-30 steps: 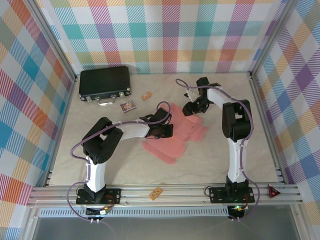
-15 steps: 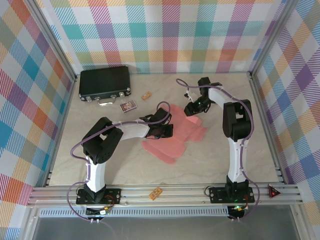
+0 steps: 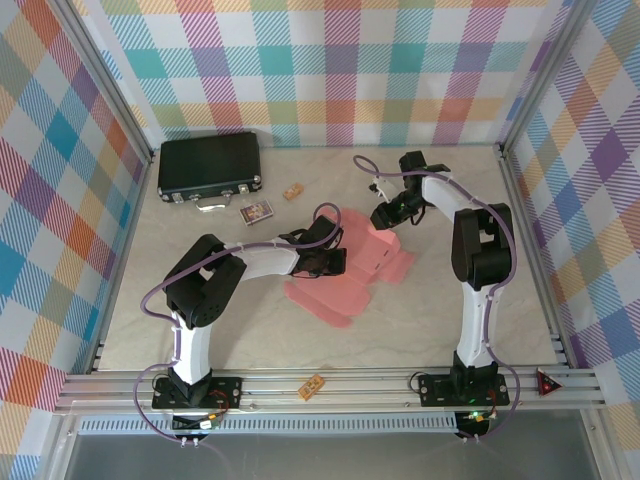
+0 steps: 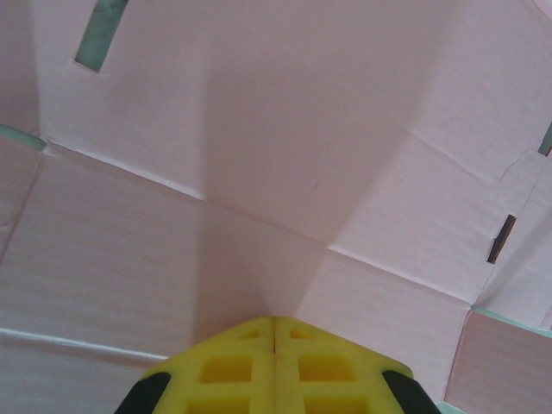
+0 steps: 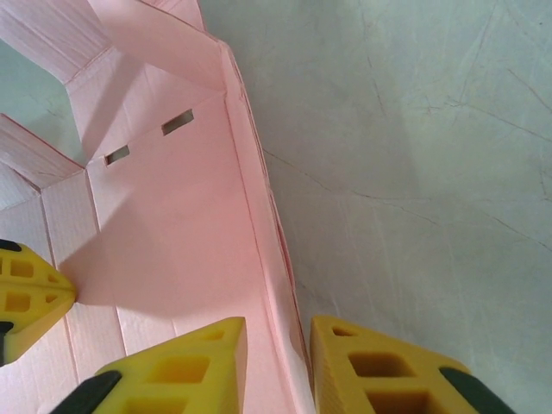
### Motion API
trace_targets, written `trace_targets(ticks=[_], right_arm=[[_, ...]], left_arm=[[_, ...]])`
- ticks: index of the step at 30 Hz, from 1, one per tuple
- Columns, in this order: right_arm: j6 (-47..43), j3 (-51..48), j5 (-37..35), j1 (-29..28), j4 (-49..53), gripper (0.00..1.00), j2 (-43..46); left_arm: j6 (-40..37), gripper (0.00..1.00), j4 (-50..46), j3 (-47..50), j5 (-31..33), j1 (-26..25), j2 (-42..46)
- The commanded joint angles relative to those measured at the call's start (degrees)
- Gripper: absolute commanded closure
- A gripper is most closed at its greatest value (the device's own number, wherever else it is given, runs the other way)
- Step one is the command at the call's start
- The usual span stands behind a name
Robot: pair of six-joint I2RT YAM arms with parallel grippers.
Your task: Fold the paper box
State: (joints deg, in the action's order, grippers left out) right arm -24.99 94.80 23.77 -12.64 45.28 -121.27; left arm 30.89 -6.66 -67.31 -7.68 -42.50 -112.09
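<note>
We see the paper box (image 3: pixel 352 268) spread on the counter (image 3: pixel 450 300), right of the black case (image 3: pixel 210 163). The left gripper (image 4: pixel 274 321), jaws closed, rests on its sheet, hiding part. The right gripper (image 5: pixel 278 326) straddles a raised wall; we cannot tell whether its jaws pinch it.

Seen from above, the left gripper (image 3: pixel 338 262) hides the middle of the paper box (image 3: pixel 385 262). At the right wrist, the frame's bottom edge crops the right gripper (image 5: pixel 278 323). Its fingers (image 5: pixel 190 362) straddle the box's raised wall, and whether they pinch it is unclear. A brown item (image 3: pixel 312 386) on the rail (image 3: pixel 400 385) is too small to identify.
</note>
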Motion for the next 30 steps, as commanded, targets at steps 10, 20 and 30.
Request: trace_targets(ticks=[10,20,30], right_arm=[[-2.7,-1.2,2.3,0.0,0.6,0.93,2.4],[-5.5,-8.9,-2.8,-0.8,-9.6,1.0,11.6],[-13.2,-14.8,-11.2,-3.6,-17.8,1.0,17.7]], left_arm=[[1.0,1.0,-5.4,1.4,0.6,0.3,-1.0],[4.0,0.97,-1.4,2.3,-3.5,0.3,4.5],[5.6,0.77,0.9,13.4,5.0,3.4,17.4]])
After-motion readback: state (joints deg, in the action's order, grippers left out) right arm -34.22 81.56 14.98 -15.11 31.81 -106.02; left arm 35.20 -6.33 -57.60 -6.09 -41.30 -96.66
